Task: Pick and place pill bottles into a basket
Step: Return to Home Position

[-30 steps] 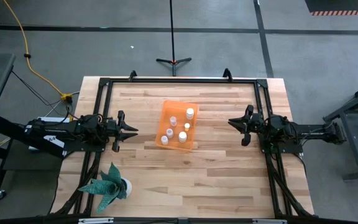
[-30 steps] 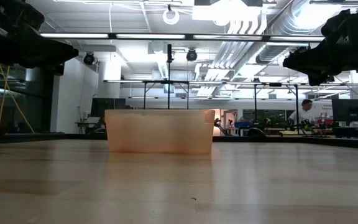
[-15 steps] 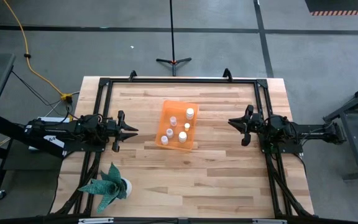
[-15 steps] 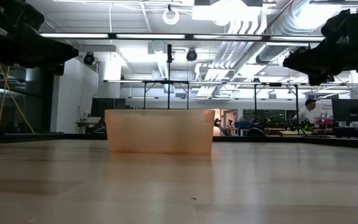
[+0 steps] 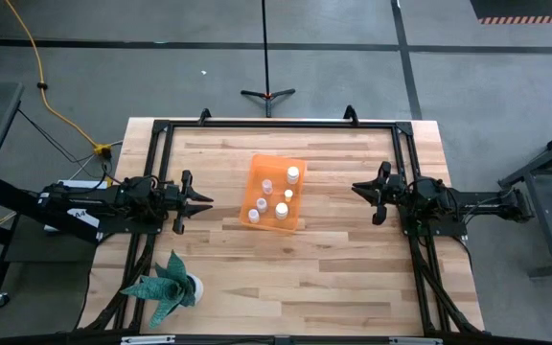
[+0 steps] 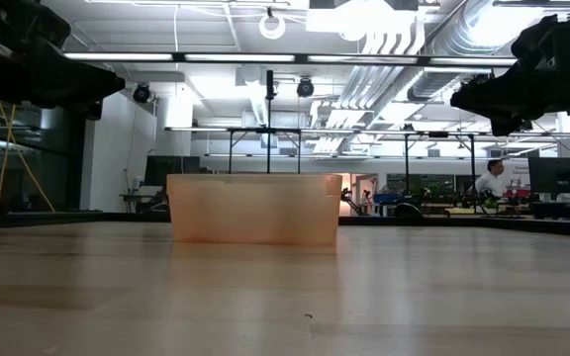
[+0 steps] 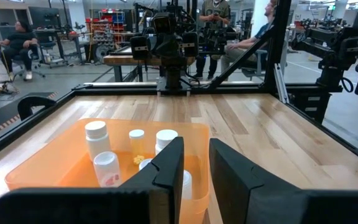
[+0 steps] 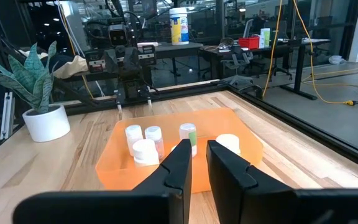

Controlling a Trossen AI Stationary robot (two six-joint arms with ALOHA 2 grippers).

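Lying between left gripper point(image 5: 207, 201) and right gripper point(image 5: 356, 189), basket point(image 5: 276, 161) holds bottles point(image 5: 282, 209).

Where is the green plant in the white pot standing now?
In the high view the plant stands on the left side of the table, near the picture's bottom corner, apart from the orange bin.

Middle: basket point(image 5: 276, 195) blocks the centre.
Left-side corner: plant point(image 5: 168, 285) in the way.
Free: bare table point(image 5: 353, 259) on both sides of basket.
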